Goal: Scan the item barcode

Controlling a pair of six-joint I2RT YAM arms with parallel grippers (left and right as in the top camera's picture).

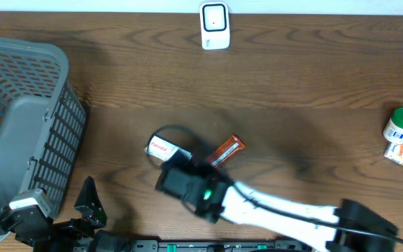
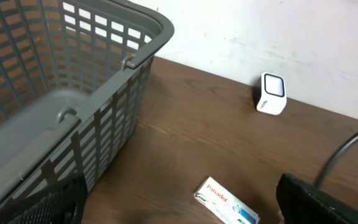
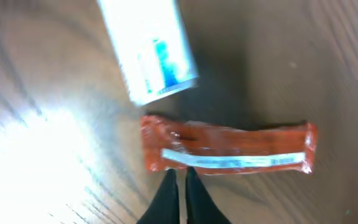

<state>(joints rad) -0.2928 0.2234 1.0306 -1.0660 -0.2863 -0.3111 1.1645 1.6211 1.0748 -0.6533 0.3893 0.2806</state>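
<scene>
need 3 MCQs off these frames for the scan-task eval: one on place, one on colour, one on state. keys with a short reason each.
1. Where is the white scanner?
A. At the far edge of the table, near the middle
B. Inside the grey basket
C. Touching the Panadol box

2. What colour is the cap of the bottle on the right side?
A. Red
B. Green
C. Black

3. How does the right pincer stand?
A. Wide open
B. Shut, tips at the edge of the orange bar
C. Clamped on the basket rim

Key:
1 A: the overhead view shows it alone by the far edge.
2 B: the cap shows green from above.
3 B: the right wrist view shows the fingers together at the wrapper's edge.
</scene>
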